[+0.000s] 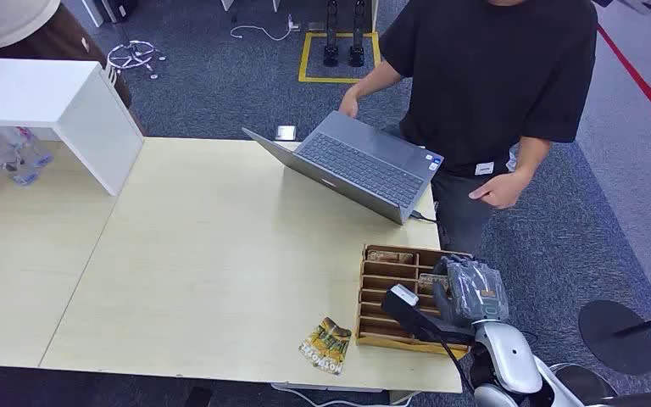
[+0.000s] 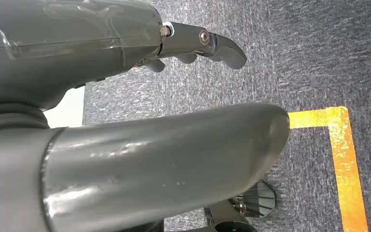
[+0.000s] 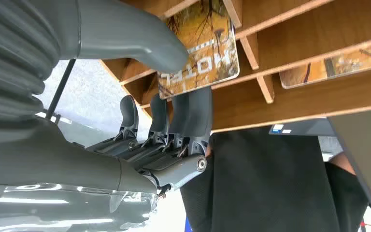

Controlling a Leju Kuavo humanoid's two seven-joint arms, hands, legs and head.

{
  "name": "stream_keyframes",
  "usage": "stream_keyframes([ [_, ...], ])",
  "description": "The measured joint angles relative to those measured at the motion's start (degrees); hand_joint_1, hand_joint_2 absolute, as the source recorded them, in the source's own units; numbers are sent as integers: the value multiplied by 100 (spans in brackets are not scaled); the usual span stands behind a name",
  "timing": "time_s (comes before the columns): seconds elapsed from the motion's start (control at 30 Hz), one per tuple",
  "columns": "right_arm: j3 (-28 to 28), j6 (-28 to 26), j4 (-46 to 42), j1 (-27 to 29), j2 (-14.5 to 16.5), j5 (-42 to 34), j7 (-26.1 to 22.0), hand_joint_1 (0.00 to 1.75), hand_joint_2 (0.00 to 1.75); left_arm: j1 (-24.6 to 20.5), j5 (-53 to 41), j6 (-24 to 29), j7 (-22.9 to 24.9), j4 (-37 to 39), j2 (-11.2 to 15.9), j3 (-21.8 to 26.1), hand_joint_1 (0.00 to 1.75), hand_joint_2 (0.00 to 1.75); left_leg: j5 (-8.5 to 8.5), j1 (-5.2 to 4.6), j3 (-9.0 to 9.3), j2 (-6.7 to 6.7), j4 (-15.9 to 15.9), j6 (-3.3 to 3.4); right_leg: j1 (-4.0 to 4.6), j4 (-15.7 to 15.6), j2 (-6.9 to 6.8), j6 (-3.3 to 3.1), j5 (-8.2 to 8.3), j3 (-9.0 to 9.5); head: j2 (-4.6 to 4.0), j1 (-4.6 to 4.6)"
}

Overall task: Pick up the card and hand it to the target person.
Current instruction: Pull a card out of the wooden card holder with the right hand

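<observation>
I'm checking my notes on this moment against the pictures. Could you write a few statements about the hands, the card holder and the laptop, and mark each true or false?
1. The right hand pinches a card at the wooden card holder. True.
2. The laptop on the table is closed. False: it lies open, and a person has a hand at its edge.
3. The left hand holds a card. False: it holds nothing, and carpet floor lies beyond it.
4. Loose cards lie on the table beside the holder. True.
5. The person stands at the table's far side by the laptop. True.
</observation>
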Motion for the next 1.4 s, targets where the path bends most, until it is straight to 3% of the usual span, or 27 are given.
stream_keyframes([
  [0.3, 77, 83, 0, 0, 39, 107, 0, 100, 175, 0, 2, 2, 0, 0, 0, 0, 0, 0, 0, 0, 0, 0, 0, 0, 0, 0, 0, 0, 0, 0, 0, 0],
  [1.03, 177, 105, 0, -32, 97, 169, -12, 134, 175, 0, 2, 3, -7, 0, 0, 2, 0, 0, 0, 0, 0, 0, 0, 0, 0, 0, 0, 0, 0, 0, 0, 1],
  [1.4, 174, 75, -1, -47, 120, 258, -33, 137, 175, 0, 4, 4, -8, 0, 0, 4, 0, 0, 0, 0, 2, 1, 0, 0, 0, 0, 1, 0, 0, 1, 0, 1],
])
